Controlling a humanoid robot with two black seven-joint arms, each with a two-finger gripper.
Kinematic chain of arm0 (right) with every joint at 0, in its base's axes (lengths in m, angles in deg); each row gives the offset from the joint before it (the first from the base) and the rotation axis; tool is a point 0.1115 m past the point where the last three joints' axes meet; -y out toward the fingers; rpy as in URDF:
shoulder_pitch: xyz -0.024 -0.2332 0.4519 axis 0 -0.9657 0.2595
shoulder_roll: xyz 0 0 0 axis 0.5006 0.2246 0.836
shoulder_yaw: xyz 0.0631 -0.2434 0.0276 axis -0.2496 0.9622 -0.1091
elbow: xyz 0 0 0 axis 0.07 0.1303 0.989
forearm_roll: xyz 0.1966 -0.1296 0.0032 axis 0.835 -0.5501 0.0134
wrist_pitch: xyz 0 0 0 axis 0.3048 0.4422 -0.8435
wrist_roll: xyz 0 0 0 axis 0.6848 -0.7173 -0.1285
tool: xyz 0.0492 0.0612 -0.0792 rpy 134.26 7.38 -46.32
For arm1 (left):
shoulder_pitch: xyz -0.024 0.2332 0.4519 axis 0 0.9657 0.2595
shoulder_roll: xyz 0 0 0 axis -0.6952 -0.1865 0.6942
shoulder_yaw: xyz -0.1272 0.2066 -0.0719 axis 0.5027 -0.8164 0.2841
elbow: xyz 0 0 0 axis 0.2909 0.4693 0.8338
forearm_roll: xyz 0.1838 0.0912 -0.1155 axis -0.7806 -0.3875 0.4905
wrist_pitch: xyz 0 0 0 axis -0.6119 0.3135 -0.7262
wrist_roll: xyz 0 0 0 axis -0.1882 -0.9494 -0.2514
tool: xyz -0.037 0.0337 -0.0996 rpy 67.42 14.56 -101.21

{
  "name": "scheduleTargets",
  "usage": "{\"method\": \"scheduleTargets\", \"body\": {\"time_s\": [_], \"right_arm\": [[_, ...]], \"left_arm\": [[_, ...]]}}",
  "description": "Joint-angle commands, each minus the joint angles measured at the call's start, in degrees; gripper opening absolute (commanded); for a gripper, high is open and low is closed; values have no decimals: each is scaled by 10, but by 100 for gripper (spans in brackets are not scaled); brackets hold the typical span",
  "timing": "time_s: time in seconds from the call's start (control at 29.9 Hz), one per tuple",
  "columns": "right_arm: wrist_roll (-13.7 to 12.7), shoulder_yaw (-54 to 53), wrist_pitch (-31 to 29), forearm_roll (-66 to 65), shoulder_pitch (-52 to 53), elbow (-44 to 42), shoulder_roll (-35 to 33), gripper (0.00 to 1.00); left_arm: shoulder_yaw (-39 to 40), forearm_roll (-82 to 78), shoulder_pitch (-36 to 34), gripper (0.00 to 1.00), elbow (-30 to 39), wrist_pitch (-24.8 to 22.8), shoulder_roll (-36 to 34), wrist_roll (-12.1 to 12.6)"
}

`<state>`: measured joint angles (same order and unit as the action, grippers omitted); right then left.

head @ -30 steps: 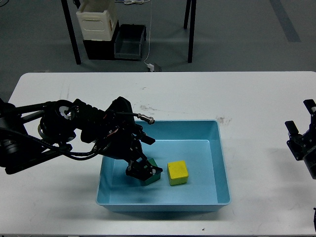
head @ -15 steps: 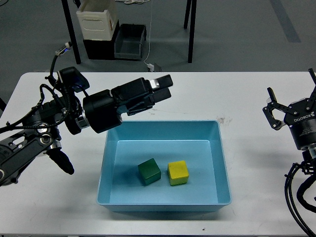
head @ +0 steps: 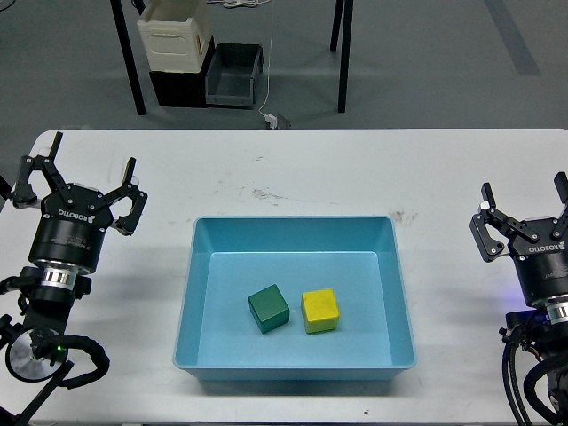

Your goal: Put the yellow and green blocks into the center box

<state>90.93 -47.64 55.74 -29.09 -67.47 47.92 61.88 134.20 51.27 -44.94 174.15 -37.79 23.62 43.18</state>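
Observation:
A green block and a yellow block lie side by side on the floor of the light blue box at the table's center. My left gripper stands upright at the left edge of the table, open and empty, well clear of the box. My right gripper stands upright at the right edge, open and empty, also away from the box.
The white table spreads around the box. Beyond its far edge, on the floor, stand a white crate, a dark bin and black table legs.
My left arm has let go of the green block in the box and pulled back to the left edge, gripper upright. My right gripper has settled upright at the right edge.

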Motion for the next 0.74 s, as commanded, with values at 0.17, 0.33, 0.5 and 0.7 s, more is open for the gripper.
{"method": "scheduleTargets", "body": {"time_s": [0.17,0.33,0.5,0.7], "right_arm": [[-1,-6,-3,19,-71,27,3,100],[-12,-6,-7,19,-95,27,3,100],[-29,-5,-35,21,-120,27,3,100],[-28,-7,-37,21,-129,23,3,100]], "left_arm": [[4,101,50,100,0,-3,40,0],[-4,163,51,100,-1,-8,41,87],[4,233,61,100,-1,-29,46,102],[5,272,67,100,-2,-91,44,94]]}}
